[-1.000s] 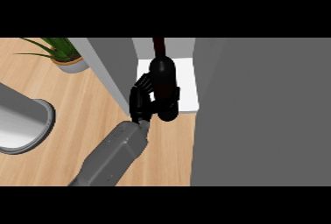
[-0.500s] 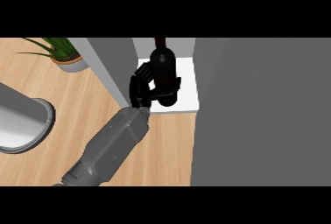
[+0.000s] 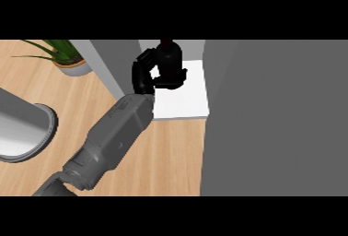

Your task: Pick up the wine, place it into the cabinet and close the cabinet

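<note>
1. Where the grey forearm (image 3: 112,138) rises from the lower left edge of the head view, it crosses the wooden counter (image 3: 170,152) toward the open cabinet
2. Its black hand (image 3: 151,73) sits over the cabinet's white shelf (image 3: 187,99), with the fingers (image 3: 141,69) curled round the dark wine bottle (image 3: 168,53)
3. The bottle stands upright inside the cabinet opening, its base hidden behind the hand, so whether it rests on the shelf cannot be told
4. Which of the robot's arms this is cannot be told for certain; it enters from the view's left, so it is taken as the left
5. A wide grey cabinet door (image 3: 272,115) fills the right of the view, and a narrower grey panel (image 3: 115,60) stands to the left of the shelf
6. A potted plant (image 3: 65,57) sits on the counter at the upper left, well apart from the hand
7. A large grey round vessel (image 3: 20,129) shows at the left edge, near the forearm but not touching it
</note>
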